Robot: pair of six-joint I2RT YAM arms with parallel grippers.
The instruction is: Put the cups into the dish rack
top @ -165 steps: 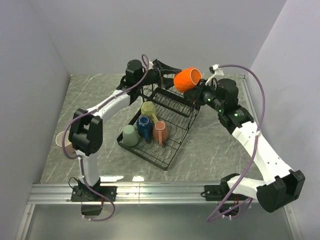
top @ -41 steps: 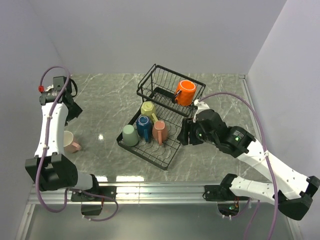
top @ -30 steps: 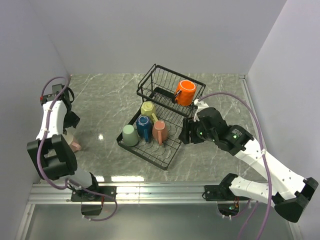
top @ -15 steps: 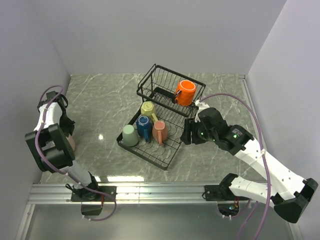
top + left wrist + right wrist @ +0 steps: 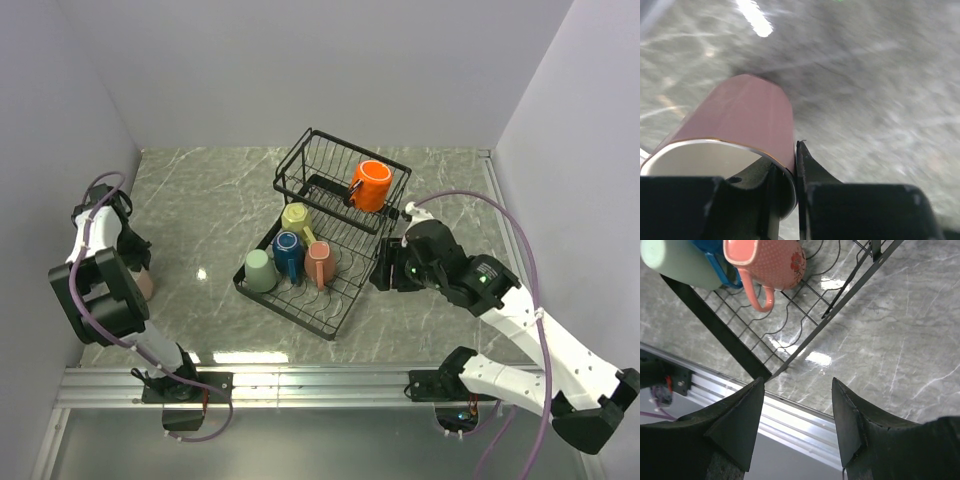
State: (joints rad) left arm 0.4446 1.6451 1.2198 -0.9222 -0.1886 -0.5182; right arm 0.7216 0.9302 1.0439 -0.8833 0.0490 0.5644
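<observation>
Veined grey marble table | left claw pinches glossy pink mug rim | right claw spread, empty | black wire rack

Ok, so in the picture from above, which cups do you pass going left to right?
A pink ceramic mug at the far left, pale green ceramic mug, dark blue ceramic mug, pale yellow ceramic mug, salmon dotted ceramic mug, bright orange ceramic mug.

Robot lab test cell. Plain pale walls box in marble-look surface on three sides. Aluminium rail runs along near edge, with two white-and-black arms bolted there: left arm, right arm. Purple cables loop loose over arms. Wrist cameras look past own fingers. Household items on surface: black wire dish rack, coloured cups.
</observation>
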